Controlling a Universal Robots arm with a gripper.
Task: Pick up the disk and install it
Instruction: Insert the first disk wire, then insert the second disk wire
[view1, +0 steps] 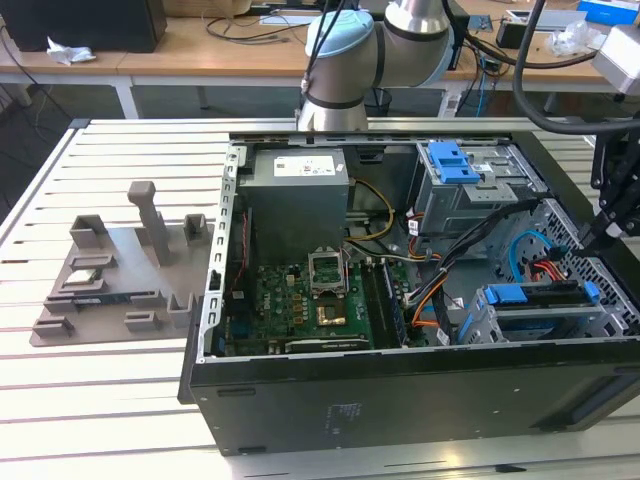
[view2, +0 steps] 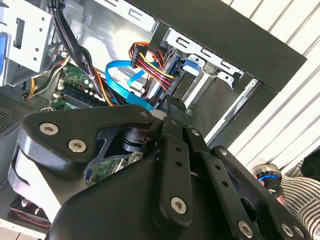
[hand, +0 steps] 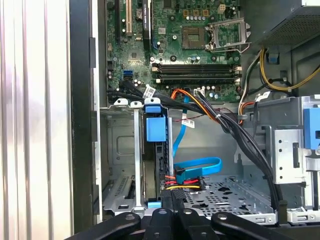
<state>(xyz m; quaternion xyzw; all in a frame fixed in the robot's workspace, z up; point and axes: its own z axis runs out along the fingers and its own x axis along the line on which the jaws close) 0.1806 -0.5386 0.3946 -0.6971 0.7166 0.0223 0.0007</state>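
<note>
Overhead, the gripper (view1: 608, 232) hangs above the disk (view1: 540, 296) seated in its bay; jaws' state unclear.

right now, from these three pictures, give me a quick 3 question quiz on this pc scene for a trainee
1. True or false: the disk sits edge-up in the metal drive cage.
2. What colour is the flat ribbon cable looped near the disk? A red, B blue, C green.
3. In the exterior view, the grey fixture tray lies outside the computer case on which side?

Key: 1 true; 2 B; 3 the exterior view's left.
</note>
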